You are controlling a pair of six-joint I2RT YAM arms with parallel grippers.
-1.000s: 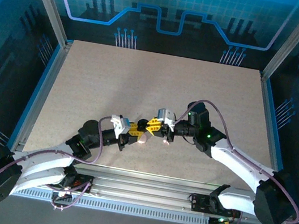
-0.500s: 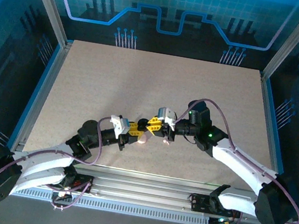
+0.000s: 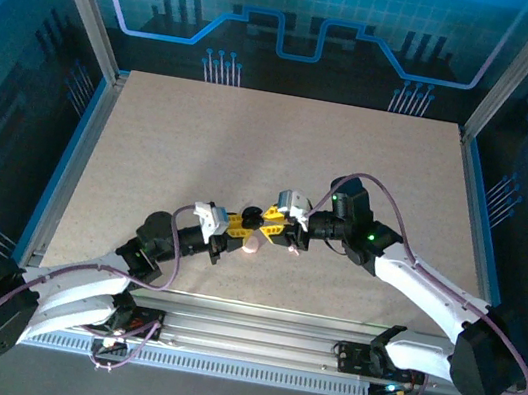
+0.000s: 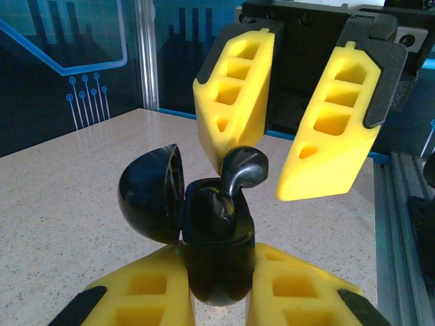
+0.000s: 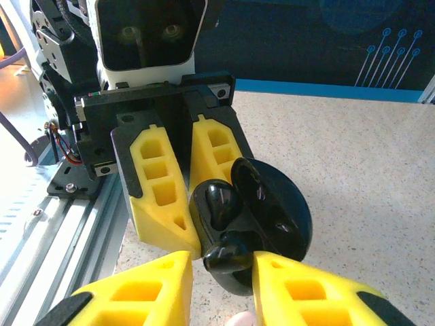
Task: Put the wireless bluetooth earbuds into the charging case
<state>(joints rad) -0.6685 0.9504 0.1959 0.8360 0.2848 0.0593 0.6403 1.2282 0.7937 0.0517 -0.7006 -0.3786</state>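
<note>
My left gripper is shut on the black charging case, held above the table with its lid swung open. One black earbud sits seated in the case. A second black earbud stands partly in its socket, its curved end sticking out. My right gripper faces the left one with its yellow fingers open on either side of that earbud. In the top view both grippers meet tip to tip at the table's near middle.
Two small whitish-pink pieces lie on the speckled table right under the grippers. One shows as a pink blob below my right fingers. Metal rails and blue walls border the table.
My right gripper's jaws have parted from the black earbud, which stays standing in the case. Both arms have hardly moved.
</note>
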